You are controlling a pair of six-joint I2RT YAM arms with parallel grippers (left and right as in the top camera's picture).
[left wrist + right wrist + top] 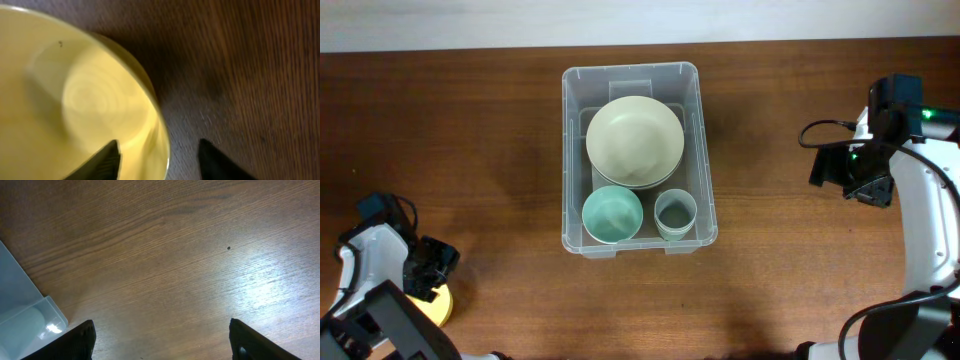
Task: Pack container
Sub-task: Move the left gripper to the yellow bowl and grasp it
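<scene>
The container [631, 69] is a clear plastic tub at the table's middle. It holds a large pale green bowl [634, 140], a teal bowl [612, 214] and a grey-blue cup [675, 214]. A yellow bowl [444, 306] sits at the front left of the table. My left gripper [428, 272] is open and low over it. In the left wrist view the fingers [160, 161] straddle the yellow bowl's [75, 95] right rim, one finger inside and one outside, with a gap on each side. My right gripper [860, 182] is open and empty above bare table, right of the container.
The wooden table [470, 150] spreads around the container. The right wrist view shows the open fingers [162, 340] over wood, with a corner of the container [22, 315] at the lower left. Cables hang by the right arm [820, 135].
</scene>
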